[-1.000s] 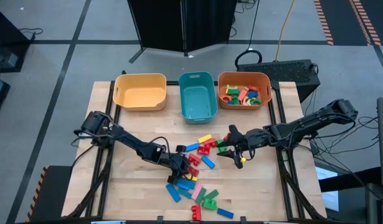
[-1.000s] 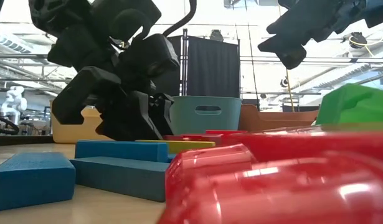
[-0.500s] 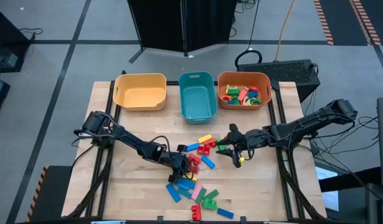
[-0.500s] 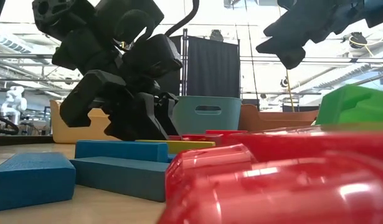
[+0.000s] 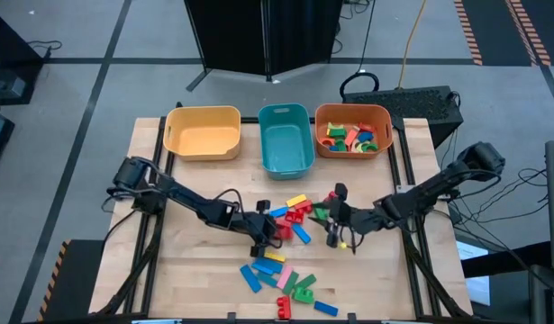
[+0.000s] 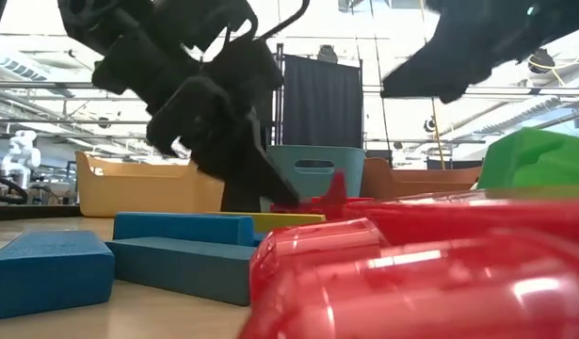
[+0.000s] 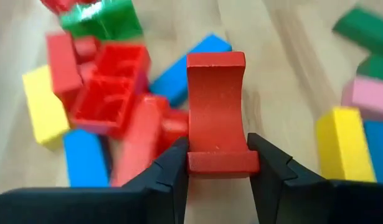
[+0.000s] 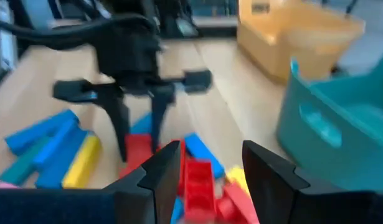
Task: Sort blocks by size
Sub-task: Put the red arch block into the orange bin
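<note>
The blocks (image 5: 286,270) are scattered over the middle and near edge of the wooden table (image 5: 376,279); more are seen in the orange bin (image 5: 352,130). No writing or labels can be read. A red curved block (image 7: 216,112) is clamped between the fingers of the left gripper (image 5: 269,234), amid the pile. The right gripper (image 8: 207,171) is held over red bricks (image 8: 194,180), fingers parted, nothing gripped. The teal bin (image 5: 286,137) and yellow bin (image 5: 203,131) are set at the far edge. The low view is largely blocked by a close red block (image 6: 411,282).
</note>
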Motion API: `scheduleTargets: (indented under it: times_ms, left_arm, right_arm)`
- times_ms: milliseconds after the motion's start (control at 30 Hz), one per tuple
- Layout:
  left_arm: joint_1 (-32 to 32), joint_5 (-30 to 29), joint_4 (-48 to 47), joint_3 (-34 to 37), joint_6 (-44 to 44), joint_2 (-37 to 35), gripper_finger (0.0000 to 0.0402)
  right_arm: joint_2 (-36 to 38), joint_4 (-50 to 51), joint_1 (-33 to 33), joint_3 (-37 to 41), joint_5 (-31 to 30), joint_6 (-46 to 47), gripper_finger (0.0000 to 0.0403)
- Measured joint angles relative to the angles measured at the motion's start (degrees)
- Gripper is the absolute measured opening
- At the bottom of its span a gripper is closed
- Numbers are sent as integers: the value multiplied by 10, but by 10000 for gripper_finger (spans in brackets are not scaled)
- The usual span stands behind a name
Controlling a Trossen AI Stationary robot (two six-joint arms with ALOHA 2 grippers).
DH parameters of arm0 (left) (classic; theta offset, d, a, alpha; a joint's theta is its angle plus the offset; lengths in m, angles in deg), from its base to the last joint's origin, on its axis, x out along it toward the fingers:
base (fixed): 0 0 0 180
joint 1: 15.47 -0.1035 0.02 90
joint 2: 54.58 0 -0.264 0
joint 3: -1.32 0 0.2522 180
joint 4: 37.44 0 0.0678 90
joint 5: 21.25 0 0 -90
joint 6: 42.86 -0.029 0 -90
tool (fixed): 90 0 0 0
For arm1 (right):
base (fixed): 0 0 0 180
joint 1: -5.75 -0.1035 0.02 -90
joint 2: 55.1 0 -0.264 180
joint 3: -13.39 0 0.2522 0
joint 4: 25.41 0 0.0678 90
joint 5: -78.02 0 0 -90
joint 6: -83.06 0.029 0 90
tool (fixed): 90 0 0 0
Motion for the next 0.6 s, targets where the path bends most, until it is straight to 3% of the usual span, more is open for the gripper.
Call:
scheduleTargets:
  times_ms: [167,333,600]
  left_arm:
    - [-9,-1,11,0,-2,-31,111]
    - [-16,-2,4,0,-4,-56,111]
    - [-16,-2,7,0,-1,-75,111]
  right_arm:
    - [-13,-51,-19,0,20,-35,157]
    - [-35,-59,-19,0,30,49,166]
    - [-63,-88,-23,0,42,27,246]
